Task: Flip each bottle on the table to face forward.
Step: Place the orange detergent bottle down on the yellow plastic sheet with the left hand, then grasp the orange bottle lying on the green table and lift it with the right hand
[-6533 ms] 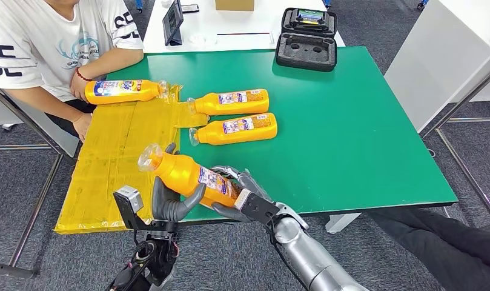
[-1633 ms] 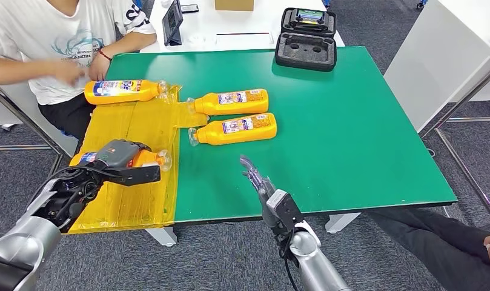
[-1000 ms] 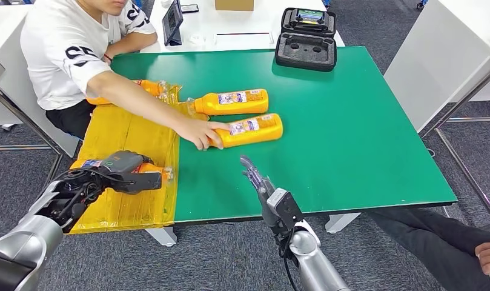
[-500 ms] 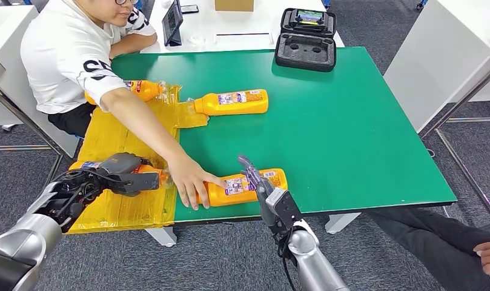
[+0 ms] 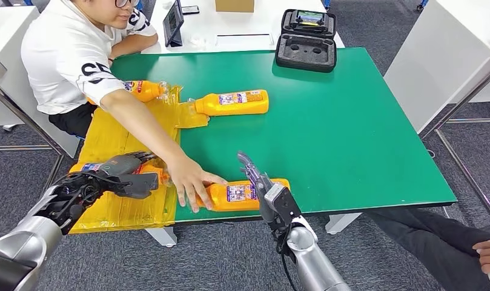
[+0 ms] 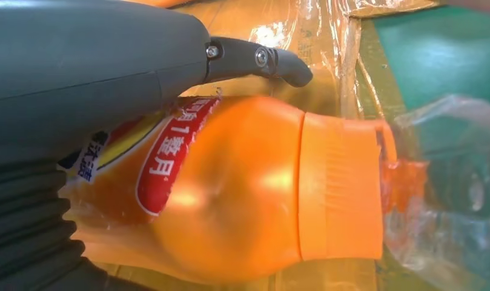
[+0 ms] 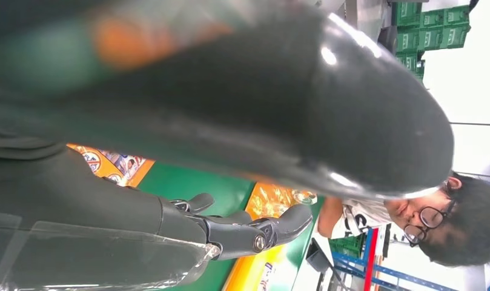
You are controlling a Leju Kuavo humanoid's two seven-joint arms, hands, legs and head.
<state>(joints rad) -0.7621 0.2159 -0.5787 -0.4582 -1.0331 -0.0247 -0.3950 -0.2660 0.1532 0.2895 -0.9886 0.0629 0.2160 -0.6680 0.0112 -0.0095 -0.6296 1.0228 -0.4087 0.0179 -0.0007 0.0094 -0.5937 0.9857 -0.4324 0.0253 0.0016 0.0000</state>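
An orange bottle (image 5: 151, 176) lies on the yellow mat (image 5: 127, 130) at the front left. My left hand (image 5: 124, 173) sits over it with fingers spread apart; the left wrist view has the bottle (image 6: 242, 200) right under the hand (image 6: 79, 66). Another orange bottle (image 5: 245, 194) lies label up at the table's front edge, with a person's hand (image 5: 191, 182) on its neck. My right hand (image 5: 254, 176) hovers well above that bottle, fingers (image 7: 248, 233) straight and holding nothing. Farther back lie a third bottle (image 5: 233, 102) and one more (image 5: 142, 90) partly behind the person's arm.
The person sits at the table's left side, one arm reaching across the mat. A black foam case (image 5: 306, 51) stands at the far edge of the green table (image 5: 351, 121). A white panel (image 5: 436, 60) stands to the right.
The person dragged a bottle from mid-table to the front edge by my right hand. My left hand's fingers have spread off its bottle on the mat.
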